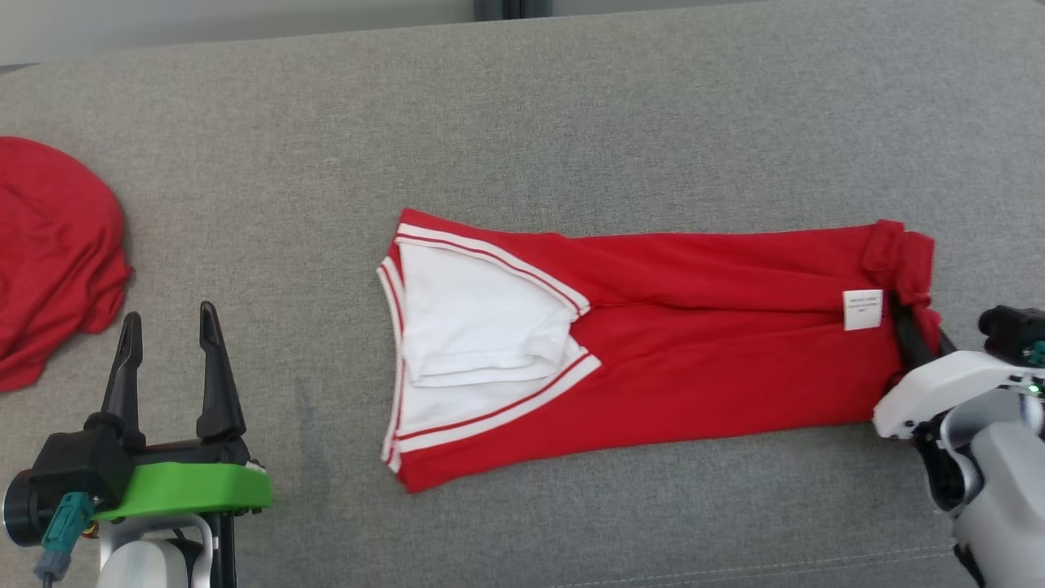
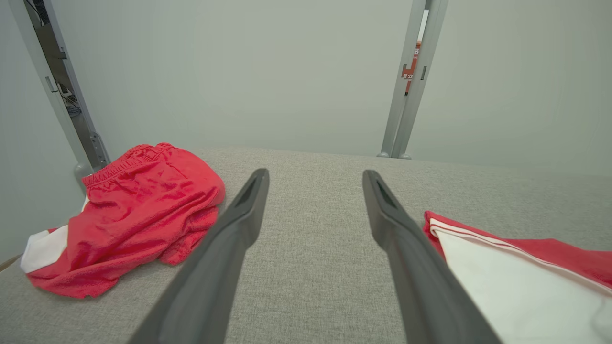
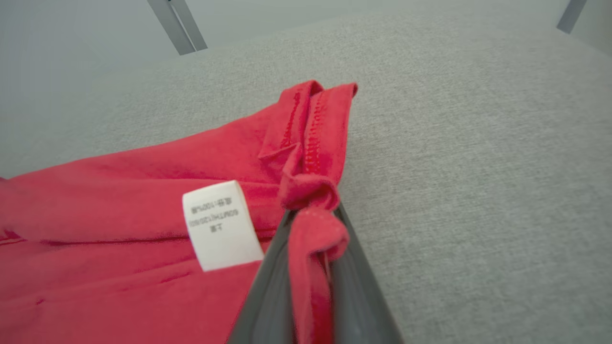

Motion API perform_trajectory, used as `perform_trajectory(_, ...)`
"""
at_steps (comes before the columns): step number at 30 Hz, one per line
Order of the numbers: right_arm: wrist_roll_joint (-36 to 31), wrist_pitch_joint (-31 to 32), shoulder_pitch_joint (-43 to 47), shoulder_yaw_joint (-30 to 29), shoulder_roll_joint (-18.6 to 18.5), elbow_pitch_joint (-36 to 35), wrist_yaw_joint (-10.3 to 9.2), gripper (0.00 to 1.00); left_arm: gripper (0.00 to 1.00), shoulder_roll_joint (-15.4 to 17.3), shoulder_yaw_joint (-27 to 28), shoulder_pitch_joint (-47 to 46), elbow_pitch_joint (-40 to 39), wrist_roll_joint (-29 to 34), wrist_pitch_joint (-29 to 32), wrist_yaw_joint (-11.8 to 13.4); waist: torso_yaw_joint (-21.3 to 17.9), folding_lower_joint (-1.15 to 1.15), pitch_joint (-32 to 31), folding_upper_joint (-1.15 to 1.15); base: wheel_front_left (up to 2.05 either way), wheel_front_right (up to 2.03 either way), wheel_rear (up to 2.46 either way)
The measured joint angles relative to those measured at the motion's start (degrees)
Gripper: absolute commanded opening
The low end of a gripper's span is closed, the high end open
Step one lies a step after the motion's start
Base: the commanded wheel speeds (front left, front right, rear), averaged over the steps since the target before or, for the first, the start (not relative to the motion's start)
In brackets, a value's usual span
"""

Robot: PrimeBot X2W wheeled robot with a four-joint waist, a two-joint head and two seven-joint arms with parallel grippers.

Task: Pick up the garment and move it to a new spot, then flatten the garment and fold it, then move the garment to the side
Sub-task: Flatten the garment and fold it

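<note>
A red garment (image 1: pixel 694 343) with white trim lies folded lengthwise across the middle of a grey fabric-covered worktop (image 1: pixel 571 122), its white label (image 1: pixel 863 309) face up near the right end. The right tool (image 3: pixel 311 217) is clenched on the bunched hem at that end. The left tool (image 1: pixel 170 314), fingers spread and empty, hovers at lower left, near crumpled red shorts (image 1: pixel 49 253) at the worktop's left edge.

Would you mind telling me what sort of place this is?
Probably a robot test cell: a grey fabric-covered worktop, metal frame posts against plain pale walls, and a red garment laid flat.
</note>
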Motion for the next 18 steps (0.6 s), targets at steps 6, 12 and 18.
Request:
perform_trajectory(6,0.35,0.0,0.35,-4.42,-6.38,0.64,0.0,0.0,1.0,-0.04,0.37,0.66,0.09,-0.01,0.0,-0.21,-0.6,0.0,-1.38,0.0,0.0,0.0,0.0)
perform_trajectory(12,-0.02,0.66,-0.25,-5.35,-7.89,-0.12,-0.01,0.0,1.0,-0.08,0.47,1.16,0.18,-0.41,0.0,0.08,-1.21,0.0,-2.39,0.0,0.0,0.0,0.0)
perform_trajectory(18,-0.2,2.27,-0.37,-2.04,-4.25,-5.22,-0.02,0.0,1.0,-0.1,0.2,1.91,0.22,-0.97,0.0,0.56,-1.77,0.0,-3.56,0.0,0.0,0.0,0.0)
